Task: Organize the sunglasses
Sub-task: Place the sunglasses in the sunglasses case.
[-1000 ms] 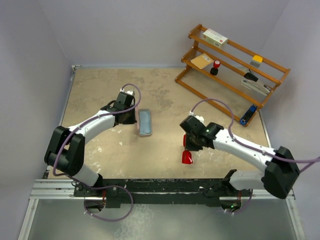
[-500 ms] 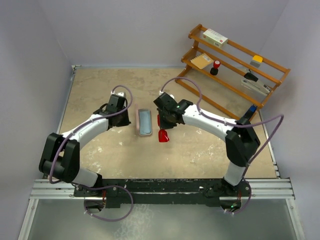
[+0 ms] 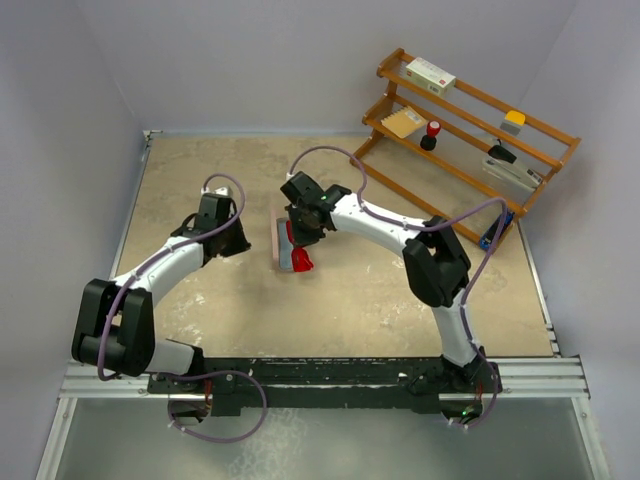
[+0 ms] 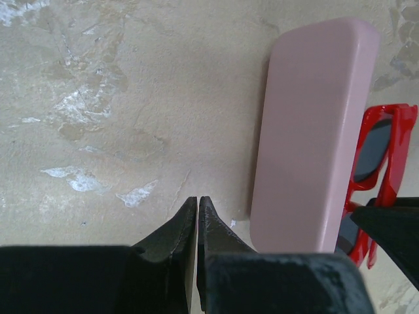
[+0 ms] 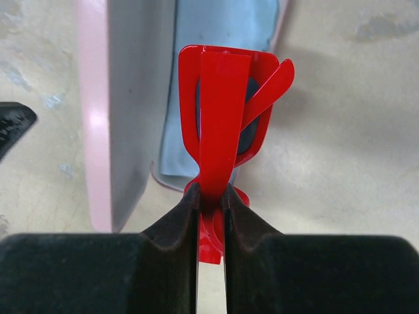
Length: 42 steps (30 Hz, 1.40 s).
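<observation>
The red sunglasses (image 3: 303, 263) are folded and pinched by my right gripper (image 3: 300, 243), which holds them over the near end of the open pale pink case (image 3: 279, 240). In the right wrist view my right gripper (image 5: 211, 196) is shut on the sunglasses (image 5: 222, 111), above the light blue cloth (image 5: 216, 33) that lies in the case (image 5: 95, 118). My left gripper (image 3: 243, 243) is shut and empty, just left of the case. In the left wrist view my left gripper (image 4: 197, 201) is near the case's pink shell (image 4: 314, 131), with the sunglasses (image 4: 383, 163) behind it.
A wooden rack (image 3: 465, 125) stands at the back right with a box, a red stamp and other small items. Grey walls close in the left, back and right. The tabletop (image 3: 200, 170) is worn beige.
My right arm has swung left, carrying the sunglasses from the table's right middle to over the case. My left gripper has drawn back left, away from the case.
</observation>
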Available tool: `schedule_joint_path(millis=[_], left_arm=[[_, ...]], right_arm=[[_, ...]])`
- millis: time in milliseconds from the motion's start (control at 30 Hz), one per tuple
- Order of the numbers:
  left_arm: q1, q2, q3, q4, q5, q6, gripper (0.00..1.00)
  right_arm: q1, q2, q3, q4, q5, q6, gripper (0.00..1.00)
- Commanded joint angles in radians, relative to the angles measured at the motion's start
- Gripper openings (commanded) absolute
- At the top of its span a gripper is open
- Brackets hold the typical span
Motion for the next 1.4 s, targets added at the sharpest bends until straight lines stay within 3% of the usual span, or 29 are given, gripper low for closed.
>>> schedule_joint_path(millis=[0, 333, 1367], left_arm=[[0.015, -0.033, -0.01, 0.064, 0.05, -0.027, 0.0], [0.022, -0.032, -0.01, 0.064, 0.041, -0.021, 0.0], [0.025, -0.053, -0.033, 0.077, 0.067, -0.026, 0.0]], right_arm=[[0.002, 0.022, 0.097, -0.003, -0.032, -0.039, 0.0], [0.0, 0.106, 0.185, -0.012, -0.037, -0.042, 0.0], [0.001, 0.179, 0.174, 0.057, 0.006, 0.057, 0.0]])
